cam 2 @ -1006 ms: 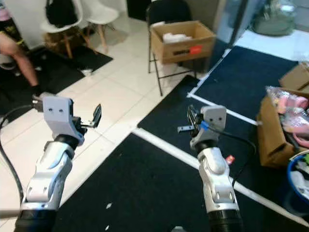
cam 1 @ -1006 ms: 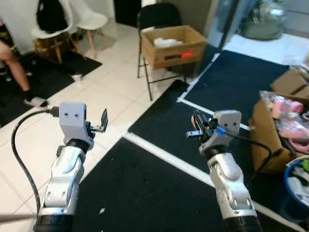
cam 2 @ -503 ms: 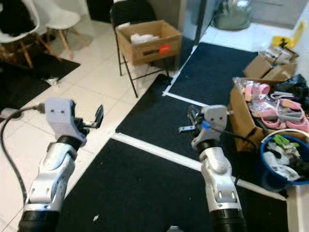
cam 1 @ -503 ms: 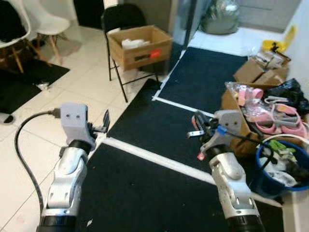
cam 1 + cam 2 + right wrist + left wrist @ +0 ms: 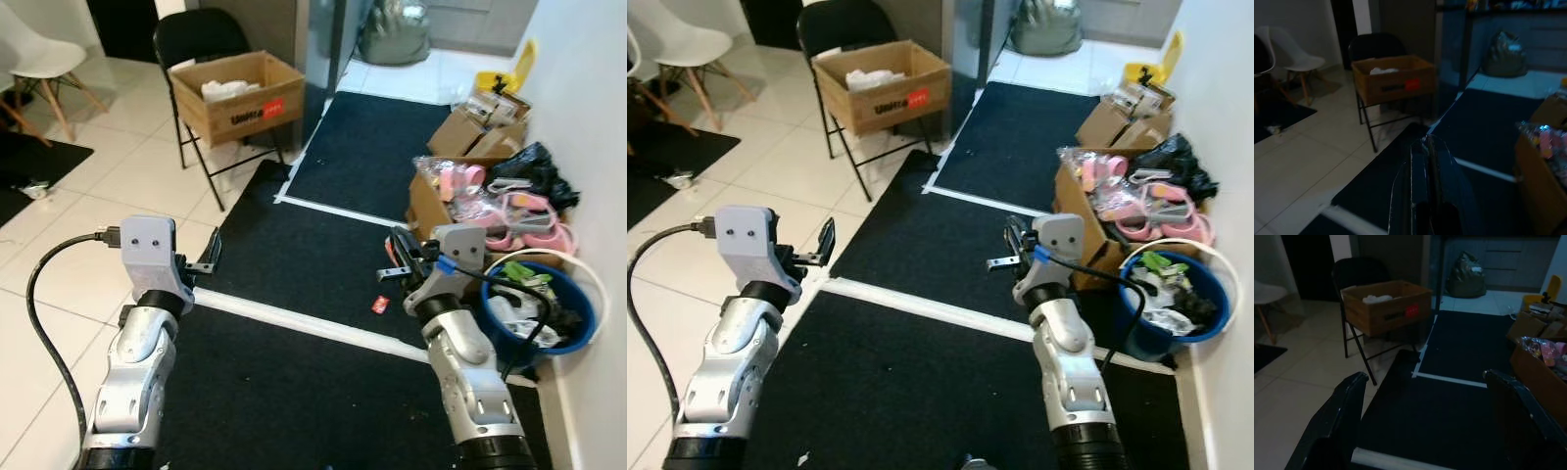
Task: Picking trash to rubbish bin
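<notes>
With the left gripper [image 5: 209, 253] held wide open and empty and the right gripper [image 5: 1008, 247] pressed closed on nothing, the red scrap [image 5: 381, 305] left of the blue bin [image 5: 580, 328] could be overrun if approached carelessly.
</notes>
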